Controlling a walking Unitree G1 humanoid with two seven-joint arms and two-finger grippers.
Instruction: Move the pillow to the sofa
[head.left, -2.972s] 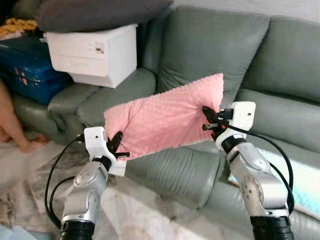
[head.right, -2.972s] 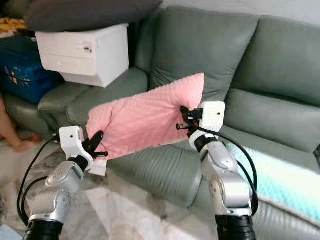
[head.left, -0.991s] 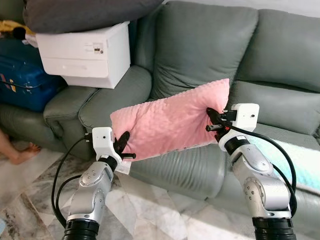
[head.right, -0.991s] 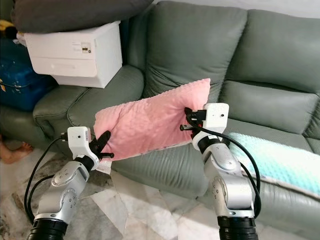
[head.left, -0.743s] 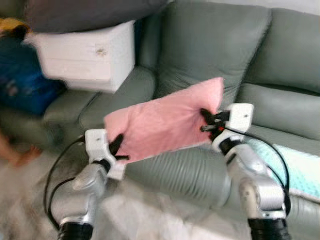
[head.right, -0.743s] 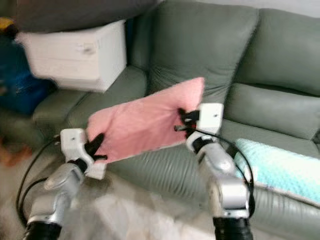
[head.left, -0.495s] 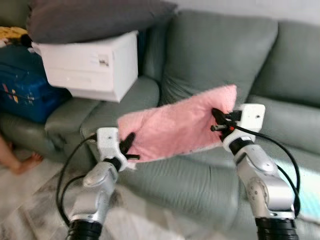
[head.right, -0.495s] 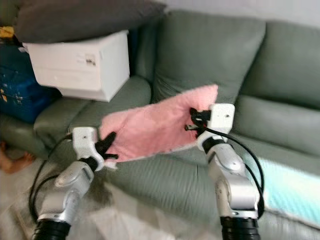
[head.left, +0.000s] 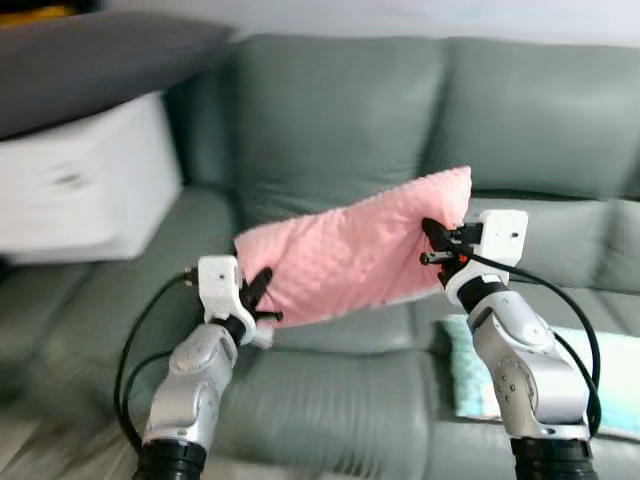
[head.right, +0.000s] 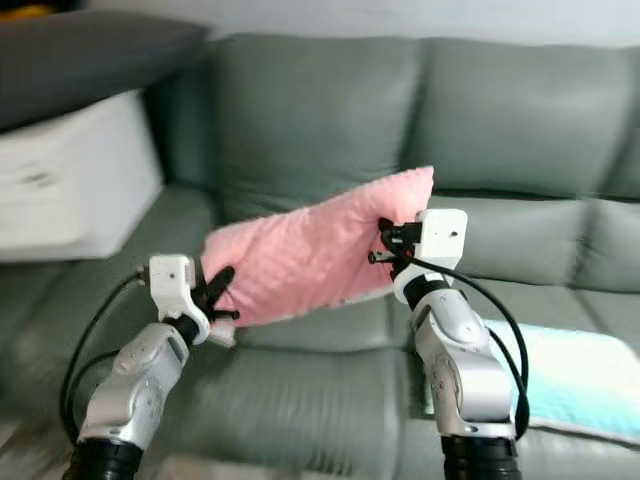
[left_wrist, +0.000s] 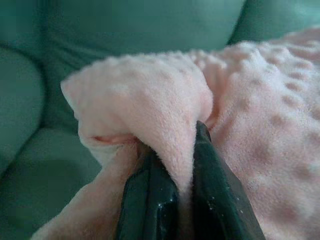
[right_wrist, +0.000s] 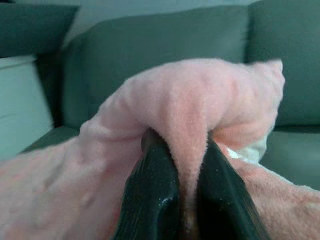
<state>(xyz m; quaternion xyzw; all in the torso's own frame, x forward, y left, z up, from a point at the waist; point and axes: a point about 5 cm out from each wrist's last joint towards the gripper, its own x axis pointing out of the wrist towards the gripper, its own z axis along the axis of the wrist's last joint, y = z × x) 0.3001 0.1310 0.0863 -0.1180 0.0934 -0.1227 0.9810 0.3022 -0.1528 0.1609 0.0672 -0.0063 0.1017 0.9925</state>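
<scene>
A pink dotted pillow (head.left: 350, 250) hangs in the air between my two arms, over the seat of the grey-green sofa (head.left: 340, 120). My left gripper (head.left: 262, 298) is shut on its lower left corner, and the left wrist view shows the pink plush (left_wrist: 150, 100) pinched between the black fingers (left_wrist: 147, 200). My right gripper (head.left: 432, 240) is shut on the upper right corner, where the fabric (right_wrist: 200, 100) bulges over the fingers (right_wrist: 150, 200). The pillow slopes up towards the right.
A white box (head.left: 75, 185) sits on the sofa's left end with a dark grey cushion (head.left: 90, 60) on top. A pale turquoise cloth (head.left: 610, 370) lies on the seat at the right. The seat cushions (head.left: 330, 420) lie just in front of me.
The camera has swung right and closer to the sofa, so the white box slid left and blurred. The blue case and the person's foot left the picture. Both grippers keep hold of the pillow.
</scene>
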